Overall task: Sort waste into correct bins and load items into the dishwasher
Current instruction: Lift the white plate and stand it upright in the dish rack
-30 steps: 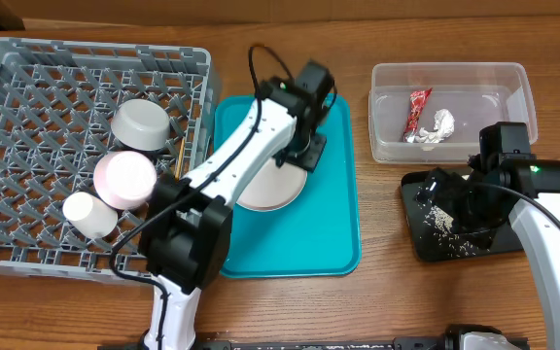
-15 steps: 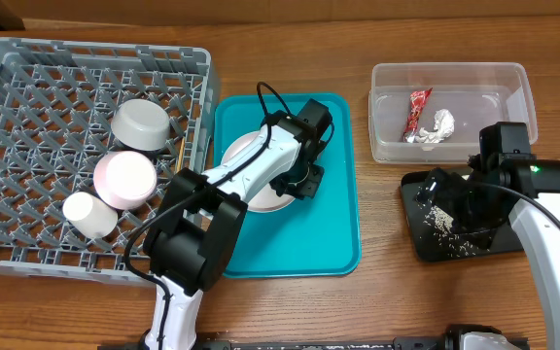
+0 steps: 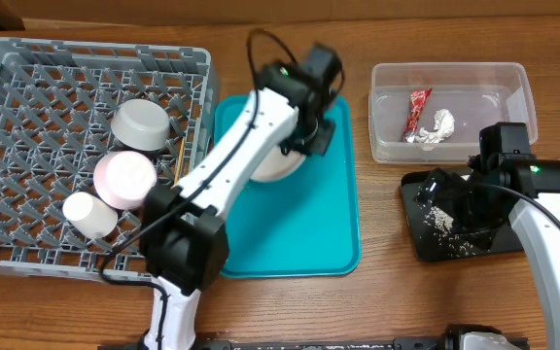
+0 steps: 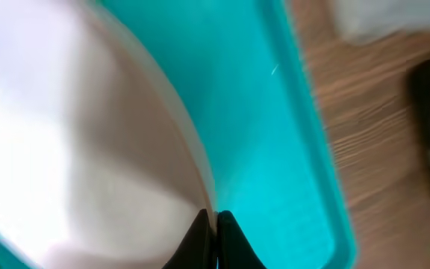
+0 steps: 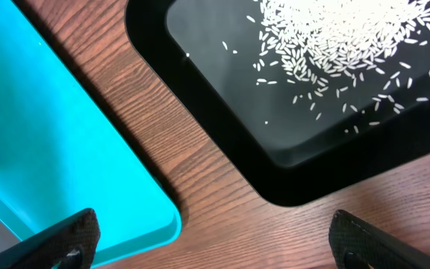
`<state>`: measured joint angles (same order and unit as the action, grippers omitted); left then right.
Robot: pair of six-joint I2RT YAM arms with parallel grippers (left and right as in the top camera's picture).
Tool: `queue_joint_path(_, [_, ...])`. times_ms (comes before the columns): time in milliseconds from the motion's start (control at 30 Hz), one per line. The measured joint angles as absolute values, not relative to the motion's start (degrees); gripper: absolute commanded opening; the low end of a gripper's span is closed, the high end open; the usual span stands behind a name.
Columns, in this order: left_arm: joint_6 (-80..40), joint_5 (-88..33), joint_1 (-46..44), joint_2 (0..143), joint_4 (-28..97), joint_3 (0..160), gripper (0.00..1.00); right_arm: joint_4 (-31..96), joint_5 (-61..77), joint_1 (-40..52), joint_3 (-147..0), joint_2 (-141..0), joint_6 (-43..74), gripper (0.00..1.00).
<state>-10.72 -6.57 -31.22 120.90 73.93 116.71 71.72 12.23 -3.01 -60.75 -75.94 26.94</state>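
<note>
While the left gripper [image 4: 215, 228] is pinched shut on the rim of the round white plate [image 3: 272, 167], the plate sits over the far half of the teal tray [image 3: 309, 243], mostly hidden beneath the left arm in the overhead view. In the left wrist view the two fingertips meet at the plate's edge, with the pale plate to their left and the tray's teal floor to their right. Whether the plate is raised clear of the tray cannot be told.

Left of the tray stands the grey dish rack [image 3: 27, 97]. Inside it, towards its right side, the grey-green bowl [image 3: 141, 124] lies farthest, the pink bowl [image 3: 124, 178] just nearer than that, and the small white cup [image 3: 89, 214] nearest and a little to the left. Thin wooden chopsticks [image 3: 180, 158] lie against the rack's right wall.

At the far right, the clear plastic tub [image 3: 513, 73] holds the red shiny wrapper [image 3: 418, 112] and the crumpled white tissue [image 3: 440, 124], side by side. Just nearer than the tub is the black tray [image 3: 426, 248], with loose white rice grains [image 5: 334, 37] scattered over its floor. The right gripper [image 5: 215, 243] hovers by the black tray's corner with its fingers spread wide and nothing between them, above bare wooden table [image 5: 222, 179] that shows between the two trays.
</note>
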Motion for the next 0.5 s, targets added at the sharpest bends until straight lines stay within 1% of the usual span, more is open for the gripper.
queue_joint_path(100, [-8.32,-10.17,-27.55,119.13,77.03,122.54,0.04,71.75,12.25,-3.03,-60.75,-75.94,26.94,1.00])
queue_joint_path(167, [-5.61,-14.44,-23.29,117.45,78.15,125.29,0.04,71.77,12.23,-3.01,-60.75,-75.94,26.94,1.00])
queue_joint_path(367, [4.10,-32.75,-7.20,114.32,81.49,126.93,0.04,71.79,12.21,-3.03,-60.75,-75.94,26.92,1.00])
queue_joint_path(500, [9.72,-42.37,1.45,114.45,84.75,126.74,0.04,71.75,12.21,-3.03,-60.75,-75.94,26.92,1.00])
